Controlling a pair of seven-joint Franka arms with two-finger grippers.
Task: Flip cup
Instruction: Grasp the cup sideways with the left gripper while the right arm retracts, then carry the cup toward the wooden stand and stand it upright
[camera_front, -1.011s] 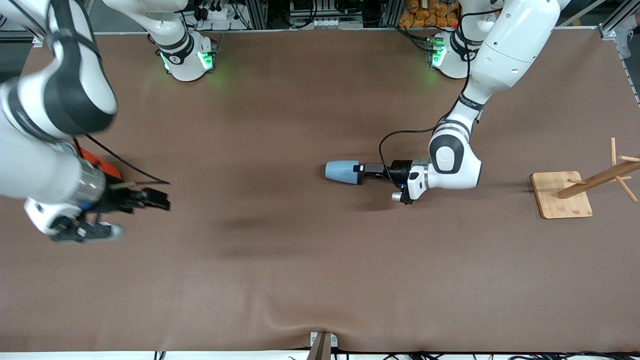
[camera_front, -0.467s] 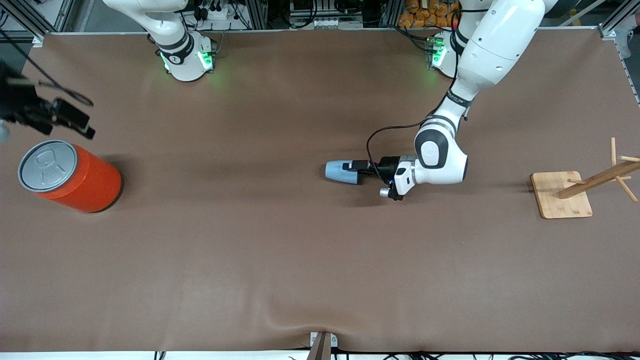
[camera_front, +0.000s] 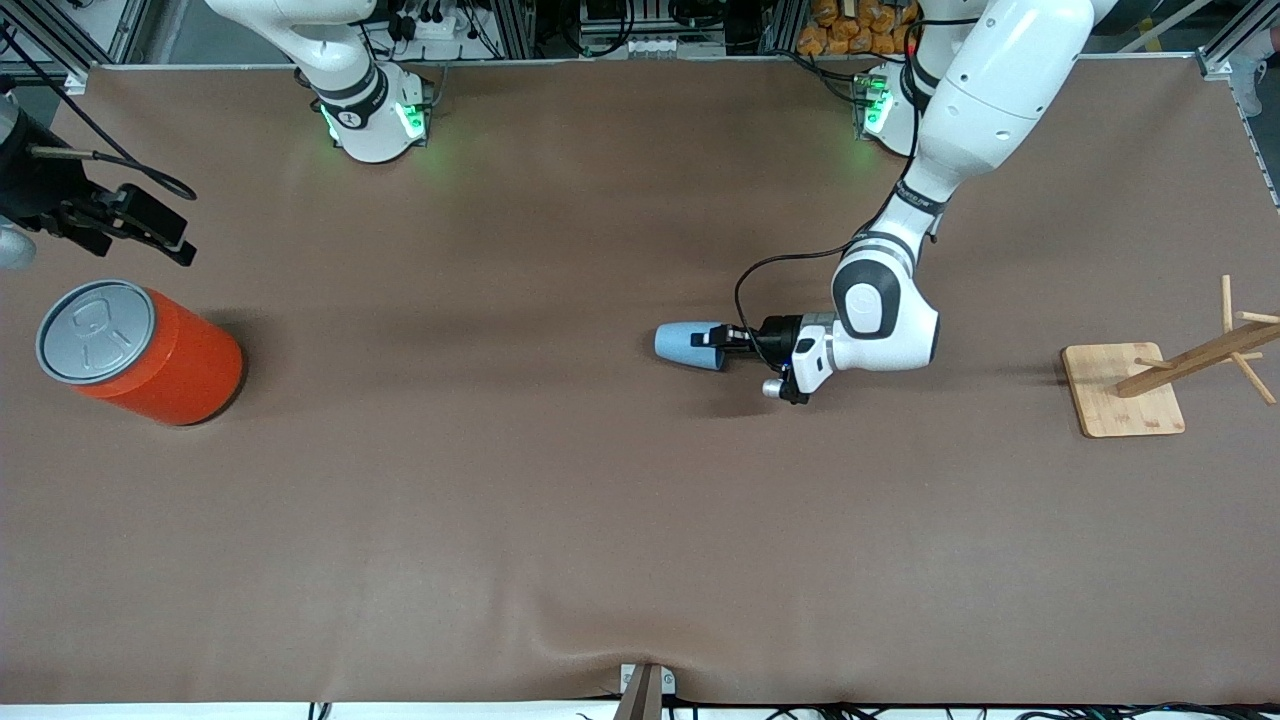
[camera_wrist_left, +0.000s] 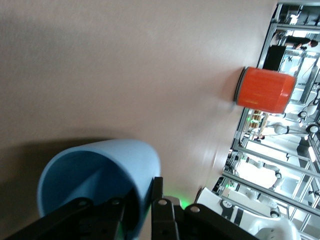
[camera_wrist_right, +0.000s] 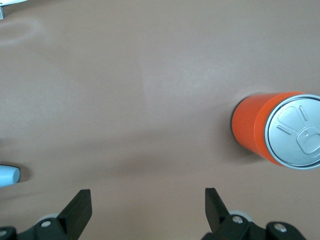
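The light-blue cup (camera_front: 686, 345) lies on its side in the middle of the table, its mouth toward the left arm's end. My left gripper (camera_front: 722, 345) is low at the mouth and shut on the rim, one finger inside and one outside. In the left wrist view the cup (camera_wrist_left: 100, 167) shows its deeper blue inside, with its wall pinched in the left gripper (camera_wrist_left: 142, 196). My right gripper (camera_front: 150, 235) is open and empty in the air above the table at the right arm's end. In the right wrist view (camera_wrist_right: 147, 200) its fingers stand wide apart, and the cup's edge (camera_wrist_right: 7, 175) shows.
A large orange can (camera_front: 140, 350) with a grey pull-tab lid stands upright at the right arm's end; it also shows in both wrist views (camera_wrist_left: 265, 90) (camera_wrist_right: 280, 130). A wooden rack on a square base (camera_front: 1120, 390) stands at the left arm's end.
My right arm has swung up and away from over the orange can, uncovering it. My left gripper has pushed onto the cup's rim, and the cup has shifted slightly toward the left arm's end.
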